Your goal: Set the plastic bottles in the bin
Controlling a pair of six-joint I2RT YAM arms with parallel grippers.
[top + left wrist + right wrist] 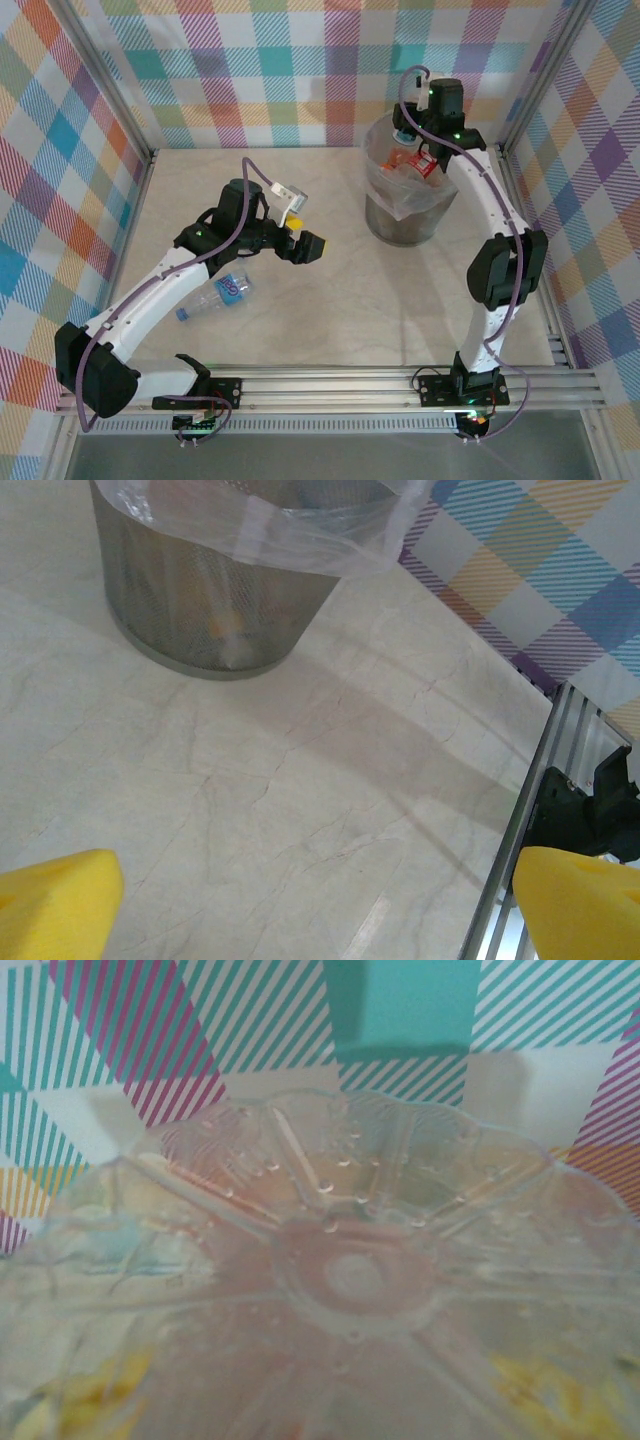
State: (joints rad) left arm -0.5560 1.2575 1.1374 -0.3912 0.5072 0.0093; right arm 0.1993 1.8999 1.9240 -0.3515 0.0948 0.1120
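Clear bottle point(350, 1280), petal-ribbed base, pinched in right gripper point(425, 158) above mesh-walled bin point(400, 225); left gripper point(315, 905) spread wide.

Overhead, wrist close-ups (shared bin point(400, 228))

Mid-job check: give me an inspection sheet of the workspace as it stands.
Surface: pale marbled table.
Job's things: loose bottle lying beside the left arm; bin upright at back right, lined, bottles inside; held bottle, clear, base toward the wrist camera.
Clutter: nothing seen.
Grippers: left gripper open, holding nothing, above the table; right gripper over the bin, apparently shut on the held bottle.
Cables: purple cables looping along both arms.
Surroundings: plaid walls; aluminium rail at the near edge.
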